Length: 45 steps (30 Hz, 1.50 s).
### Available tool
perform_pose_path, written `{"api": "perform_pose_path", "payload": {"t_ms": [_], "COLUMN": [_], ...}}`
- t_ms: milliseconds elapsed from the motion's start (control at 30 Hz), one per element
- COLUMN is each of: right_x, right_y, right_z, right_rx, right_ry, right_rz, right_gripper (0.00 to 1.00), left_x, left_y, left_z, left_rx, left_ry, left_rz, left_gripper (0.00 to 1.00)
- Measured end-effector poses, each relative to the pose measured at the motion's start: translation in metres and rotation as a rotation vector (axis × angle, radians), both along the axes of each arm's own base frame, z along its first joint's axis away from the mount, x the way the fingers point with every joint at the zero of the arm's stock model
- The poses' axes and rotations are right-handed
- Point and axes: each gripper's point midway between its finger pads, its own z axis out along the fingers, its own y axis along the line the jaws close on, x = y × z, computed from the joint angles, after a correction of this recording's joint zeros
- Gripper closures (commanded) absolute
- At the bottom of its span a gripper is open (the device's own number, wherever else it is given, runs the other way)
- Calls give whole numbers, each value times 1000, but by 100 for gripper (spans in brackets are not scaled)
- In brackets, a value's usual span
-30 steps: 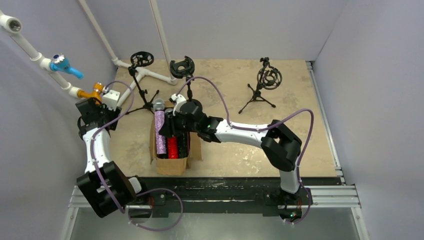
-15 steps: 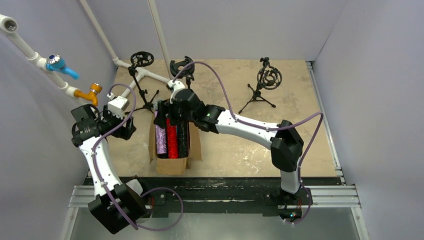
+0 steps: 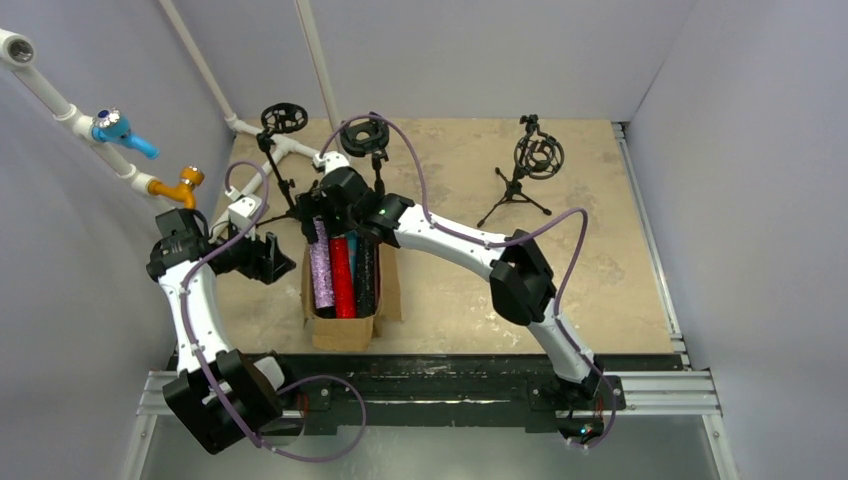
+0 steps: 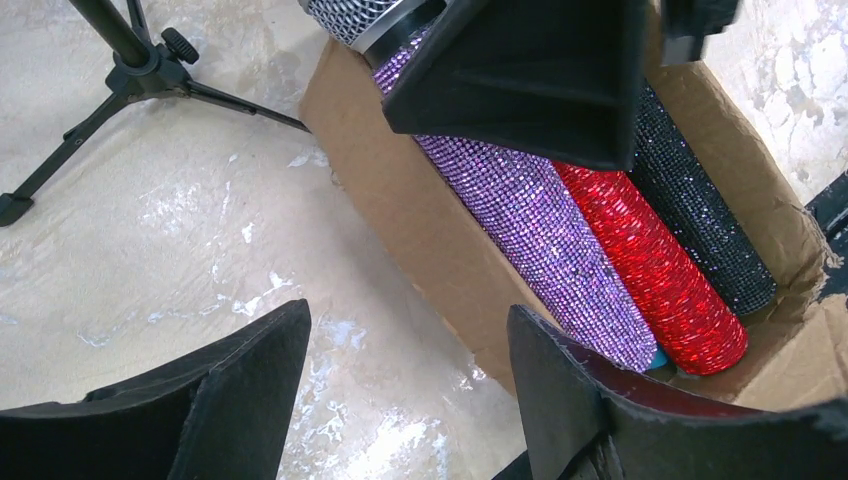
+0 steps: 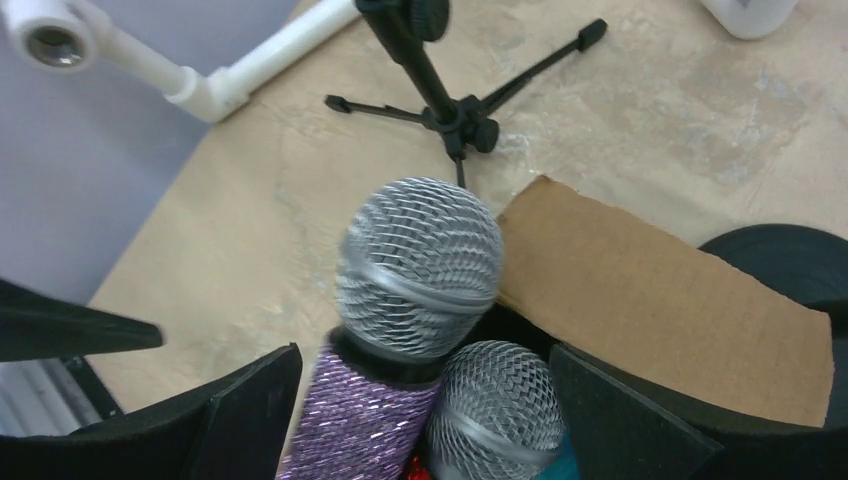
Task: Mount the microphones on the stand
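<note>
Purple mic [image 5: 418,265] is my target. It lies at the left of the box [image 5: 650,290] with its mesh head poking past the far rim. My right pincer [image 5: 420,365] is spread wide with a finger on either side of that head, and it is not yet closed on it. The red mic [image 4: 650,270] and black mic [image 4: 700,240] lie tight alongside, so I judge the head is the only part with room for fingers.

My left pincer [image 4: 408,310] hangs open and empty just outside the box's left wall, probably to steady the cardboard or to take the mic over.

Room is tight at the far end, where the left stand [image 3: 283,120] has its legs just beyond the box and the middle stand [image 3: 363,135] is near. I should lift straight up before swinging. The right stand [image 3: 538,155] is well apart, with bare table around it.
</note>
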Motion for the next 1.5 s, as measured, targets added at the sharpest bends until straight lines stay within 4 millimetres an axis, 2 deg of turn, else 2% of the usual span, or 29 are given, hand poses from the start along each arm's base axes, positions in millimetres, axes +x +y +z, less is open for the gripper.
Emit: {"api": "perform_pose_path", "payload": {"t_ms": [100, 167, 467, 667, 933, 1033, 1167, 1367, 1400, 1500], "right_x": [5, 6, 7, 9, 17, 21, 30, 30, 30, 31], "right_y": [-2, -2, 5, 6, 11, 12, 25, 31, 32, 34], "right_z": [-15, -15, -12, -10, 5, 12, 18, -16, -20, -17], "right_rx": [-27, -26, 13, 11, 9, 13, 48, 21, 20, 34], "right_ry": [10, 10, 12, -16, -120, -144, -167, -119, -115, -110], "right_rz": [-9, -10, 22, 36, 66, 67, 70, 78, 76, 72], "right_gripper": [1, 1, 8, 2, 2, 5, 11, 25, 30, 39], "left_x": [-1, -2, -3, -3, -5, -5, -5, -5, -5, -5], "left_y": [-1, -1, -2, -1, -1, 0, 0, 1, 1, 1], "left_z": [0, 1, 3, 1, -2, -3, -4, -4, -4, -4], "left_rx": [4, 7, 28, 40, 38, 42, 45, 47, 47, 47], "left_ry": [-2, -8, -23, -22, -15, -11, -8, -6, -7, -6], "left_rz": [-6, -7, -19, -20, -20, -18, -16, -15, -15, -15], "left_gripper": [28, 28, 28, 28, 28, 28, 28, 28, 28, 28]}}
